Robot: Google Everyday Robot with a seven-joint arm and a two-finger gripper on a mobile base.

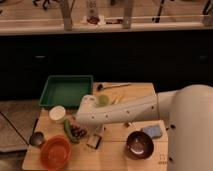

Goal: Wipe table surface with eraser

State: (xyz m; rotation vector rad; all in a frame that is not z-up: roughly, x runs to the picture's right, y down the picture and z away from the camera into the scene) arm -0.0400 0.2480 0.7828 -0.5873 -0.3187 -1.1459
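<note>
we read this as the wiping step, either just starting or mid-stroke. the eraser (94, 142), a small dark block with a pale edge, sits on the table (115, 159) in the front-left part, between the orange bowl (55, 145) and the dark bowl (128, 141), and just beside a small pile of dark snacks (78, 132). the gripper (96, 131) is right above it, pointing down, and looks to be at or on the eraser's top. we can't tell whether it is clamped on the eraser or only pressing on it, because that end sits in shadow under the arm. the arm (120, 111) comes in from the robot body on the right and lies low and almost level across the middle of the table. its wrist bends down near the white cup (57, 114) and the front rim of the green tray (50, 93). our judgement is that the next move needs steady downward pressure and a sideways sweep over bare wood. free space is tight. the snacks and a green item (67, 131) crowd the left side, the dark bowl and a blue sponge (152, 131) sit to the right, and the orange bowl is at the front-left. a stroke toward the open strip in front of the dark bowl looks safest. the main risk is the low forearm or the eraser nudging the snacks or the cup.
</note>
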